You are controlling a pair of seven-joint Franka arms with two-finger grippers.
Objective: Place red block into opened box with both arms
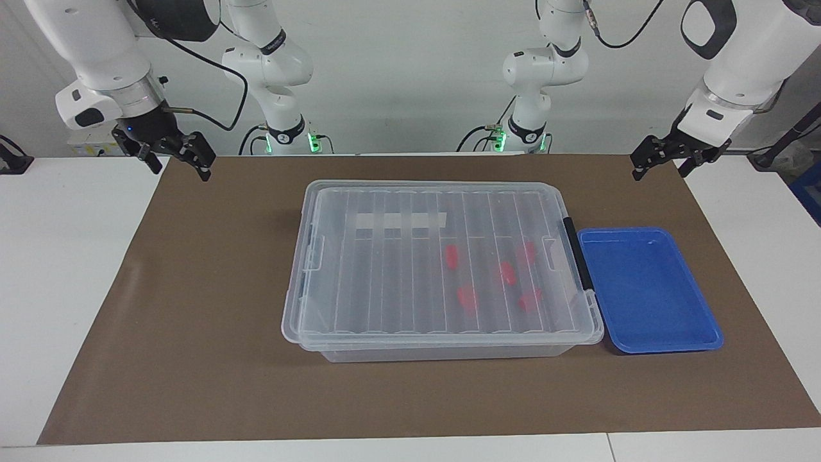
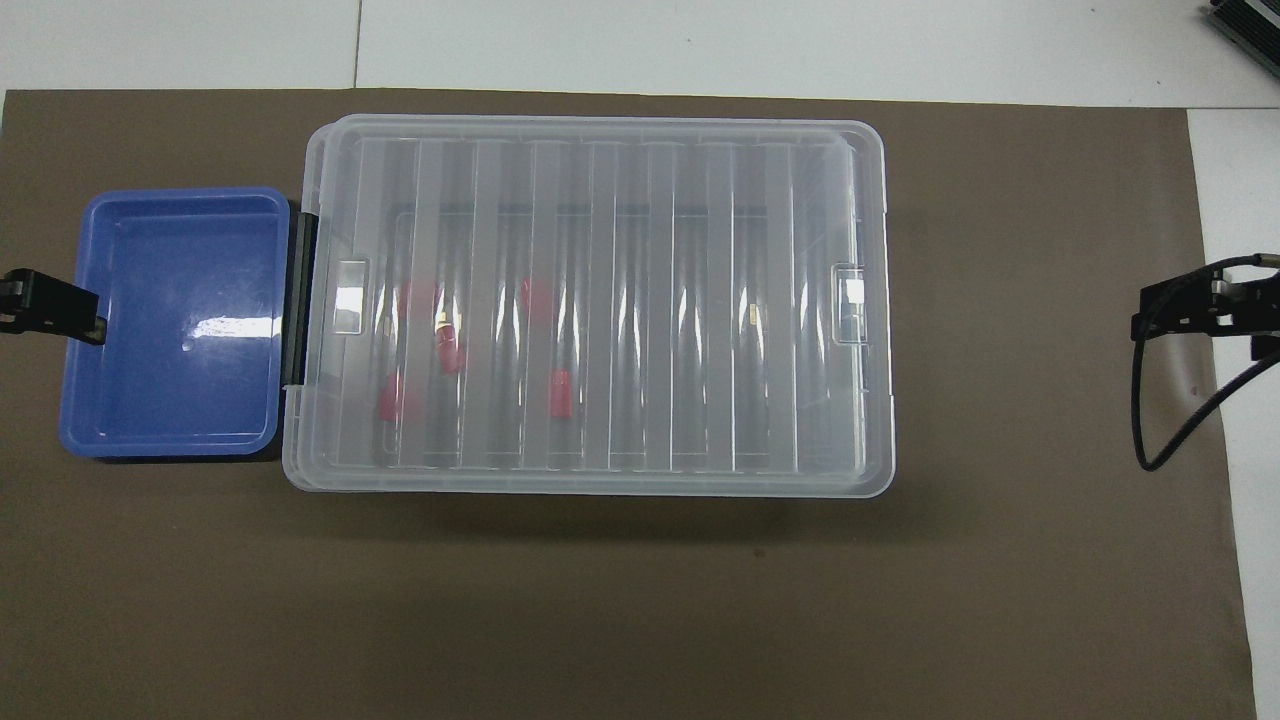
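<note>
The box [image 1: 442, 351] is a clear bin in the middle of the brown mat, and its ribbed lid [image 1: 385, 269] lies flat on top of it. Several red blocks, one being [image 1: 451, 255], show blurred through the lid [image 2: 680, 300] at the box's end toward the left arm; one red block [image 2: 560, 392] is among them. My right gripper [image 1: 181, 168] hangs open over the mat's edge, apart from the box. My left gripper [image 1: 659, 168] hangs open over the blue tray's outer edge at its own end, holding nothing. Overhead, only the tips of the left gripper [image 2: 50, 310] and right gripper [image 2: 1190, 312] show.
An empty blue tray [image 1: 705, 333] stands against the box's end with the black handle [image 1: 577, 256], toward the left arm's end. A black cable [image 2: 1165, 440] loops down from the right gripper. White table [image 1: 64, 289] surrounds the mat.
</note>
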